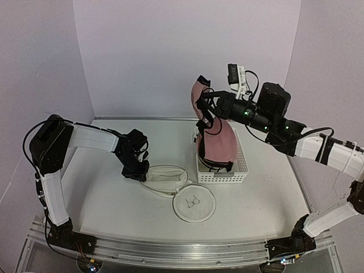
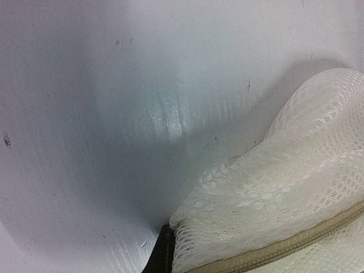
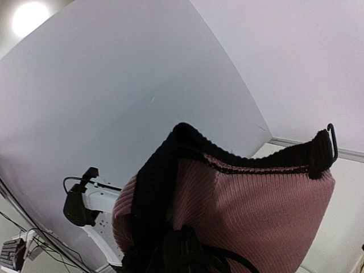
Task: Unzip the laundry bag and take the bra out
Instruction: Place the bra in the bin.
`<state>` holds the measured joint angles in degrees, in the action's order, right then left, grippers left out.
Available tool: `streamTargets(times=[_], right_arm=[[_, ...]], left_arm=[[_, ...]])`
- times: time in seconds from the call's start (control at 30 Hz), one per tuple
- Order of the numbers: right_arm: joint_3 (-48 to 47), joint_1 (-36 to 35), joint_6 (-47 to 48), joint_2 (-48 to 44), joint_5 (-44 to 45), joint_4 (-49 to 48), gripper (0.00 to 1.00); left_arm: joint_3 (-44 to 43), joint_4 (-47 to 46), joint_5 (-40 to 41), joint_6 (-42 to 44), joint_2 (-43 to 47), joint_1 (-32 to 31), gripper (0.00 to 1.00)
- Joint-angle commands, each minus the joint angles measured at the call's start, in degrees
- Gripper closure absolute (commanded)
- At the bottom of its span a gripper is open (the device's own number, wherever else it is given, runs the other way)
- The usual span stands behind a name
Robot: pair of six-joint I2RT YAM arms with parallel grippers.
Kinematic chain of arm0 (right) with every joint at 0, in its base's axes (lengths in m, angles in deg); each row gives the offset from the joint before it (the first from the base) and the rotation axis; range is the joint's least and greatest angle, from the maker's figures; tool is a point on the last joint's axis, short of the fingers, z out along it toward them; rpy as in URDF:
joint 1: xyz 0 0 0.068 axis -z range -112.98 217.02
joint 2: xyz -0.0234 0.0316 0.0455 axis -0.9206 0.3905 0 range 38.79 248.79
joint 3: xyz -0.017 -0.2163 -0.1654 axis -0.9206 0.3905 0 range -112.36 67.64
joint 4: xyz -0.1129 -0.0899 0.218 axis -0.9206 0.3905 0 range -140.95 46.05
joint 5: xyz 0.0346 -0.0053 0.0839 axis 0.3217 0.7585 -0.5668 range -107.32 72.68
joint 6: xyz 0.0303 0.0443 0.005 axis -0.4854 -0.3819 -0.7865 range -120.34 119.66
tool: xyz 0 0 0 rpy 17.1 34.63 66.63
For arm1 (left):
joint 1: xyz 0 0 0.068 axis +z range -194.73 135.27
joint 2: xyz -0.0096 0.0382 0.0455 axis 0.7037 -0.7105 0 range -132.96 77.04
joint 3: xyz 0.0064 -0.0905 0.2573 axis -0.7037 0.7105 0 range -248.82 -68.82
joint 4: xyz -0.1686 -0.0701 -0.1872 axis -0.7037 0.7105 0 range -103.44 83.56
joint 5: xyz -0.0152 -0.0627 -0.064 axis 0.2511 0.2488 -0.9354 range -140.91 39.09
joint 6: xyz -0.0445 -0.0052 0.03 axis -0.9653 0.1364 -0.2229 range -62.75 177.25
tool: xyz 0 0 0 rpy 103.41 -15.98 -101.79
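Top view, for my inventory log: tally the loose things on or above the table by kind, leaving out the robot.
laundry bag: 1
bra: 1
basket: 1
Total: 3

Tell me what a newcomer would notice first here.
A pink bra with black straps hangs from the right gripper, raised over the white basket at right centre. Left of it, the laundry bag lies open on the table, the left gripper clamped on its edge.

No readable text, small black bra drawing [image 1: 194, 201] on laundry bag [image 1: 196, 212]
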<state>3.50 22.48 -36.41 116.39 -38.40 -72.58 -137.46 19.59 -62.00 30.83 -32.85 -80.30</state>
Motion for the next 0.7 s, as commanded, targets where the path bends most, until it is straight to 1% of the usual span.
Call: streamTargets(times=[0.0, 0.17, 0.3, 0.5, 0.67], right_arm=[[-2.2, 0.2, 7.0, -4.2, 7.4, 6.9, 1.00], [-1.1, 0.2, 11.8, -6.4, 15.0, 13.8, 1.00], [-0.7, 0.2, 14.1, -6.7, 20.4, 17.2, 1.00], [-2.3, 0.9, 15.4, -3.1, 23.7, 21.0, 1.00], [-2.6, 2.3, 15.1, 0.2, 24.6, 21.5, 1.00]], left_arm=[[-1.8, 3.3, 3.5, 1.0, 1.9, 0.4, 1.00], [-3.1, 4.8, 4.5, 1.2, 4.1, 0.4, 1.00], [-4.1, 6.6, 6.1, 1.9, 5.2, 0.4, 1.00], [-5.9, 9.4, 9.4, 2.7, 6.8, 0.4, 1.00], [-6.7, 11.3, 12.6, 3.1, 8.2, 0.4, 1.00]])
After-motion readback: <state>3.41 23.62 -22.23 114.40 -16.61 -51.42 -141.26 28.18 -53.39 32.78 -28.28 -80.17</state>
